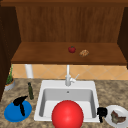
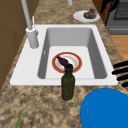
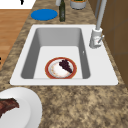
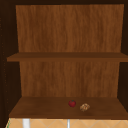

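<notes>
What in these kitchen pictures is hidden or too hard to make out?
- Front view: a red ball covers the sink's floor, hiding the plate seen from the sides.
- Left side view: a hand is cut off by the right edge.
- Dark food on that plate: too blurred to identify.
- Brown lump on the shelf: likewise.

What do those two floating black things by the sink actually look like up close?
Each is a robot hand: the left robot hand and the right robot hand are plain matte black, human-shaped with slim separate fingers. No arm, wrist sleeve, cable or marking is attached to either.
</notes>
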`<action>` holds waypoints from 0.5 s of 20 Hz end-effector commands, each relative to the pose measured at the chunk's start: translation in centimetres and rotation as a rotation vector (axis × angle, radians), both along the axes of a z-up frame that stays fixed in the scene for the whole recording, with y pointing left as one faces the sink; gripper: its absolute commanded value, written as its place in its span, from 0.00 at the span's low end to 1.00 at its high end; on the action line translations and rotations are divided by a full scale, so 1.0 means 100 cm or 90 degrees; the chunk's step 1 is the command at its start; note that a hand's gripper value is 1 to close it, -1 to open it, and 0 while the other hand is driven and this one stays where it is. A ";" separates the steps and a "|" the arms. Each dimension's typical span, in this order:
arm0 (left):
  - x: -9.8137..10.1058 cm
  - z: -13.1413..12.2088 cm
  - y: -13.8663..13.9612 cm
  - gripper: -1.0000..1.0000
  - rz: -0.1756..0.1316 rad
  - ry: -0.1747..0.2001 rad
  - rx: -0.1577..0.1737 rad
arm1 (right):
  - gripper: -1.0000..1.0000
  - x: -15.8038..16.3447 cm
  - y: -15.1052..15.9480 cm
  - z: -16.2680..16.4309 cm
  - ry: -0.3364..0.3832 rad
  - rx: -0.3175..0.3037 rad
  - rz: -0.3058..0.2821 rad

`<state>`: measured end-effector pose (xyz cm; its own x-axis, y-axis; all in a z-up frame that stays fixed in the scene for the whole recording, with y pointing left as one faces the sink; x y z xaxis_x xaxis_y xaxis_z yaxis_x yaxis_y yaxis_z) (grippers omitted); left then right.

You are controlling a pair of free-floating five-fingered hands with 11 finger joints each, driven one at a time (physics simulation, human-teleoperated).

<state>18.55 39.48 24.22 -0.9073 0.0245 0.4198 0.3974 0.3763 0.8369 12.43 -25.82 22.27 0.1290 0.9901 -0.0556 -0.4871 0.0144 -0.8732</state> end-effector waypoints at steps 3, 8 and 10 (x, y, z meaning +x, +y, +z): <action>-0.023 -0.008 -0.034 0.00 0.019 -0.007 0.022 | 0.50 0.000 0.000 0.000 0.000 0.000 0.000; -0.041 -0.017 -0.058 0.00 0.030 -0.004 0.039 | 0.50 0.000 0.000 0.000 0.000 0.000 0.000; -0.042 -0.018 -0.068 0.00 0.021 -0.001 0.053 | 0.50 0.000 0.000 0.000 0.000 0.000 0.000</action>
